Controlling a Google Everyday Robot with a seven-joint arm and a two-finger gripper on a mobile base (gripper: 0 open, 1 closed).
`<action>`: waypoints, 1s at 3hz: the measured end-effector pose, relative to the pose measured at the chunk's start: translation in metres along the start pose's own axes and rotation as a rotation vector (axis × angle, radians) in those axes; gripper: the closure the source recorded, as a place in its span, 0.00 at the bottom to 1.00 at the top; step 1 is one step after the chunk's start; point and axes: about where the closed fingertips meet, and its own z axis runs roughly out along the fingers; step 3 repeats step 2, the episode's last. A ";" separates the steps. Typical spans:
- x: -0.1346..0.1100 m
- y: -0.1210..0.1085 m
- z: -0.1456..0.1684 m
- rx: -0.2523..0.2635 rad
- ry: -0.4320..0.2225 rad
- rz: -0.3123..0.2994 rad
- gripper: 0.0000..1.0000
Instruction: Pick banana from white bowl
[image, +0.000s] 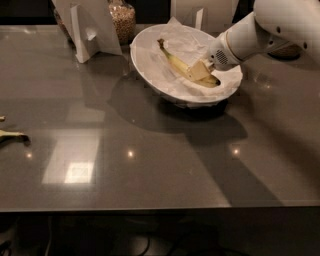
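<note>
The white bowl (150, 70) stands at the back middle of the grey table, lined with crumpled white paper. The yellow banana (176, 62) lies in it, dark stem toward the back left, its near end under my gripper. My gripper (202, 71) reaches in from the right on a white arm and sits at the banana's right half, down inside the bowl. The sticker is hidden.
A pale banana end with a dark tip (11, 135) lies at the table's left edge. A white stand (85, 27) and a jar of grains (122, 20) stand behind the bowl to the left. Another white object (202, 12) stands behind the bowl.
</note>
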 end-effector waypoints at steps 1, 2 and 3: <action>-0.012 -0.007 -0.024 -0.015 -0.064 0.000 1.00; -0.024 -0.005 -0.059 -0.039 -0.150 -0.013 1.00; -0.024 -0.005 -0.059 -0.039 -0.150 -0.013 1.00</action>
